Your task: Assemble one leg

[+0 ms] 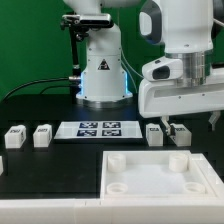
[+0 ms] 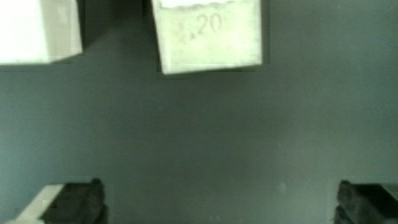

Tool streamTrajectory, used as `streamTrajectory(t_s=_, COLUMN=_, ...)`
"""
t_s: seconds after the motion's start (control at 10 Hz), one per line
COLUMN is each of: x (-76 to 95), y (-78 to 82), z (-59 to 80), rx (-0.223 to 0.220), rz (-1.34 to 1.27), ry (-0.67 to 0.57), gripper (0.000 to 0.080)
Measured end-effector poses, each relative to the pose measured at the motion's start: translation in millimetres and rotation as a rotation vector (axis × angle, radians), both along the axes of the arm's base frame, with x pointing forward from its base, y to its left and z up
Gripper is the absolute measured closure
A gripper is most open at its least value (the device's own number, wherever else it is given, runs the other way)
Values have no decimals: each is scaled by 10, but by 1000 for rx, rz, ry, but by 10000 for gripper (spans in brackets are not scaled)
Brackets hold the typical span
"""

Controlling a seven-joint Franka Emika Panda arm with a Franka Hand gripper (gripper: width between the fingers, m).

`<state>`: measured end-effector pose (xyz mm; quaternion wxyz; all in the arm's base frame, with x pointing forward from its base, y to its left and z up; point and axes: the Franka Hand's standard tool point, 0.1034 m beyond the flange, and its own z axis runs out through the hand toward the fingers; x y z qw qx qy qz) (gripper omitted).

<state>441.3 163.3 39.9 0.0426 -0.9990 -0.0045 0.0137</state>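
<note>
Several small white legs with tags lie on the dark table. Two are at the exterior view's left (image 1: pixel 14 137) (image 1: pixel 42 135) and two at the right (image 1: pixel 154 134) (image 1: pixel 181 134). My gripper (image 1: pixel 190 119) hangs low beside the two right legs, open and empty. In the wrist view its fingers (image 2: pixel 71 203) stand wide apart over bare table, the gripper (image 2: pixel 221 206) holding nothing. Two legs (image 2: pixel 210 36) (image 2: pixel 36 30) lie ahead of the fingers, apart from them.
The marker board (image 1: pixel 98 128) lies between the two pairs of legs. A large flat white board with round corner sockets (image 1: pixel 150 183) lies at the front right. The robot base (image 1: pixel 103 75) stands at the back, with cables at the back left.
</note>
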Motion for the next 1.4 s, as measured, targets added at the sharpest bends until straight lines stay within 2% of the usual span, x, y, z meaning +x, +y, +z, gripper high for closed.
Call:
streamTrajectory(t_s=0.1, x=-2, y=-19, z=-9, rx=-1, rz=13, ry=4, gripper=151)
streamTrajectory(t_s=0.2, x=-46, y=-108, z=-64, rx=-5, rz=27, ry=50, gripper=151)
streamTrajectory(t_s=0.3, x=-146, y=-92, z=-75, rx=-28, rz=13, ry=184, gripper=151)
streamTrajectory(t_s=0.4, x=-125, y=-18, z=-30, rx=-41, rz=30, ry=288, gripper=151)
streamTrajectory(t_s=0.5, x=-73, y=12, z=-18, rx=-44, rz=35, ry=336, gripper=151)
streamTrajectory(t_s=0.6, x=-129, y=8, z=2, rx=-60, rz=44, ry=445, gripper=151)
streamTrajectory(t_s=0.7, x=-89, y=43, z=15, rx=-65, rz=52, ry=508, gripper=151)
streamTrajectory(t_s=0.9, x=-53, y=36, z=-34, rx=-58, rz=66, ry=521, gripper=151)
streamTrajectory(t_s=1.1, x=-153, y=0, z=-118, rx=-61, rz=68, ry=541, gripper=151)
streamTrajectory(t_s=1.3, x=-155, y=0, z=-111, rx=-64, rz=70, ry=564, gripper=151)
streamTrajectory(t_s=1.4, x=-257, y=-14, z=-113, rx=-75, rz=78, ry=640, gripper=151)
